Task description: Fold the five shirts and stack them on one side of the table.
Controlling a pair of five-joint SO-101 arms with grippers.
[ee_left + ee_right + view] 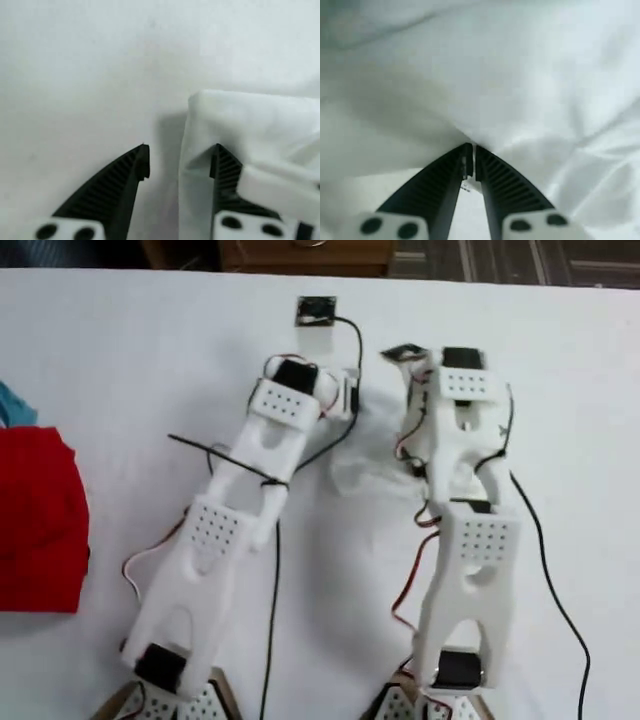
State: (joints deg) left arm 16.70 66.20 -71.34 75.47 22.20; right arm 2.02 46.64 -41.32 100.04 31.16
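My left gripper (180,160) is released, its two black fingers standing well apart above the table (75,75). One finger (117,187) is over bare tabletop. The other (226,170) is pushed against a folded edge of the white shirt (250,120), and the cloth wraps round its tip. I cannot tell whether that finger lies under the fold or inside it.

My right gripper (471,157) is clenched, its ribbed fingers closed tip to tip on a pinch of the same white shirt. The fabric bunches up right at the tips and spreads in soft creases beyond them.

From the high view, the left arm (235,510) and the right arm (465,540) lie stretched out side by side across the table. The white shirt sits crumpled between their far ends and partly under the right arm, and it is hard for me to pick out against the white tabletop.

The red shirt (35,520) lies folded at the table's left edge, well apart from both arms. A bit of blue cloth (10,405) shows just beyond it at the same edge, touching or nearly touching it
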